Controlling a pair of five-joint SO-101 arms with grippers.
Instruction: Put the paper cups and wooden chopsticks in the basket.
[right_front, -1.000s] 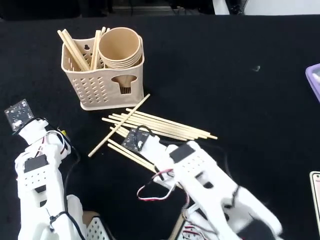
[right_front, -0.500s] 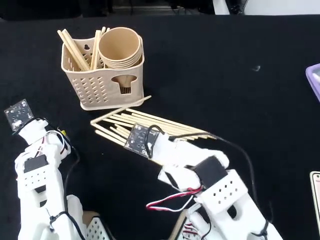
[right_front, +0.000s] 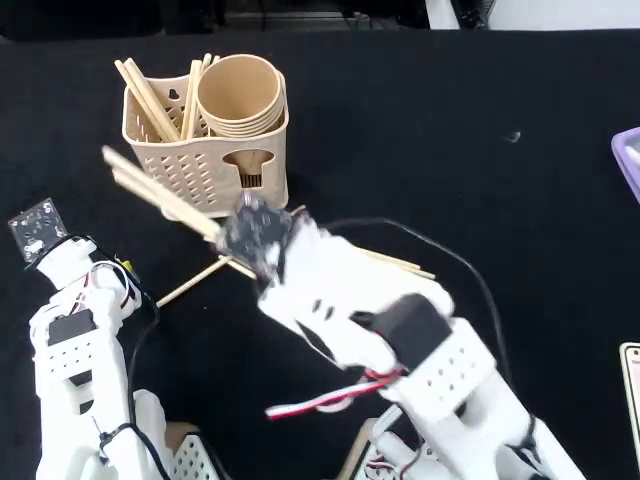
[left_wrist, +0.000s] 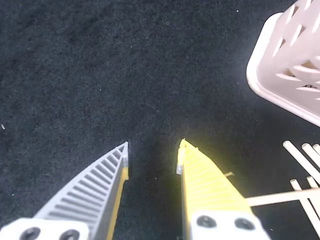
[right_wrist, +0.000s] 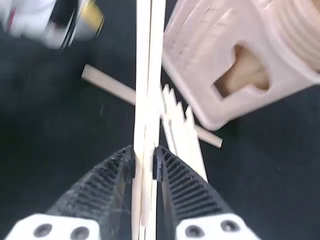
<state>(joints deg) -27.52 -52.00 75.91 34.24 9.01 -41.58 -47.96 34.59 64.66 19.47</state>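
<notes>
The beige basket (right_front: 180, 170) stands at the table's back left with stacked paper cups (right_front: 240, 95) and several chopsticks (right_front: 150, 100) in it. My right gripper (right_wrist: 145, 160) is shut on a bundle of wooden chopsticks (right_wrist: 148, 75), lifted and pointing left in front of the basket (right_wrist: 210, 75); in the high view the bundle (right_front: 160, 192) crosses the basket's front. More chopsticks (right_front: 395, 262) lie on the cloth under the right arm, and one lies loose (right_front: 190, 282). My left gripper (left_wrist: 151, 155) hovers open over bare cloth near the basket's corner (left_wrist: 285, 60).
A black cloth covers the table. A purple object (right_front: 628, 155) sits at the right edge and a white card (right_front: 631, 375) lower right. The right arm (right_front: 400, 340) spans the middle of the table.
My right gripper has risen off the cloth with a bundle of chopsticks and swung left toward the basket. The left arm has kept still.
</notes>
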